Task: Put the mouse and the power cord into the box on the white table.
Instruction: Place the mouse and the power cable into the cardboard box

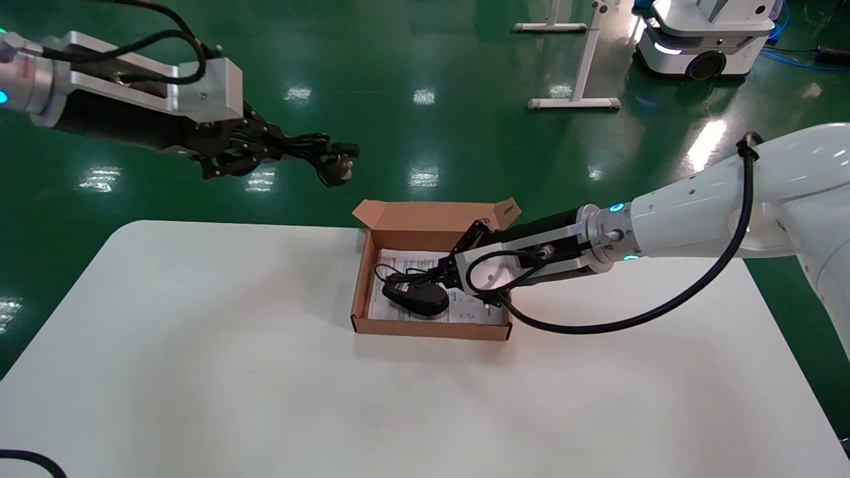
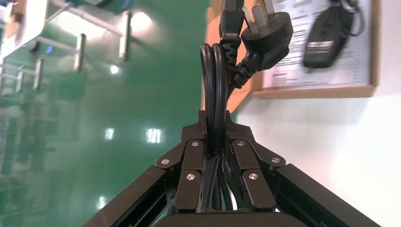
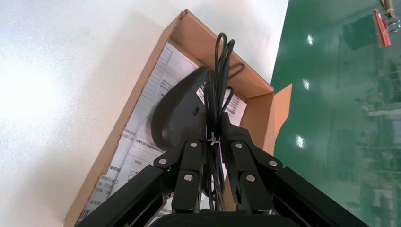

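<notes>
I see the mouse (image 1: 416, 299) in the box (image 1: 431, 328), at the middle of the white table's far edge. The power cord (image 1: 317, 156) hangs at the box's 10 o'clock.

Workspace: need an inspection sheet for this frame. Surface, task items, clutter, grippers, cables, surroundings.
Surface: white table, bare apart from the box.
Box: brown cardboard box, flap lid upright, printed sheet on its bottom.
Mouse: mouse lying inside the box on the sheet.
Power cord: power cord held in the air beyond the table's far edge, plug at its end; not yet in the box.
Clutter: nothing seen.
Grippers: left gripper shut on the power cord; right gripper inside the box, shut on the mouse's cable bundle.
Cables: black arm cable looping above the table beside the box.
Surroundings: green floor, white stand, another robot base.
</notes>
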Robot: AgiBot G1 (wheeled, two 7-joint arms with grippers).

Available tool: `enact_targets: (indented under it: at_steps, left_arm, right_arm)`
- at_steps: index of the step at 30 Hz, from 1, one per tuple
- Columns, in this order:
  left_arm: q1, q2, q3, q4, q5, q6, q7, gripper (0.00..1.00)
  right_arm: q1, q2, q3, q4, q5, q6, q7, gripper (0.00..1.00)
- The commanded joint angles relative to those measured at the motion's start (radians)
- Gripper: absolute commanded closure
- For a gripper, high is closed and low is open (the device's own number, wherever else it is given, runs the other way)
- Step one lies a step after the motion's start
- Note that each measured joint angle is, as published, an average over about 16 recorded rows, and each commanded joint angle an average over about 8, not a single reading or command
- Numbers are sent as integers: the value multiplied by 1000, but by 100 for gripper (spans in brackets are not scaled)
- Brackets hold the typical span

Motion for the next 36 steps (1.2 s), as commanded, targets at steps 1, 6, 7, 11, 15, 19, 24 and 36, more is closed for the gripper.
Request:
enact_targets:
  at_steps: [1,6,7,11,15,19,24,36]
  left_arm:
    - [4,9,4,3,6,4,2,100]
    - [27,34,17,15,24,4,-1,100]
    - [32,40,19,17,27,3,-2,100]
    - [53,72,26,18,36,-17,-3,100]
    - [91,125,29,13,40,-99,-1,100]
    - [146,184,23,-3,33,-210,0,100]
    - [226,223,11,-82,3,-290,-10,100]
    - [339,230,88,-307,-51,-329,-130,98]
  right_arm:
    - [0,0,-1,-1,1,0,0,0]
    - [1,0,-2,-2,2,0,-1,0]
    - [3,1,-2,-2,3,1,-1,0]
    - [27,25,1,-4,6,12,-6,0]
    - [76,84,6,-8,10,30,-21,0]
    - [123,157,10,-17,11,37,-31,0]
    - [164,234,7,-33,4,38,-32,0]
    - [179,292,5,-57,-1,37,-49,0]
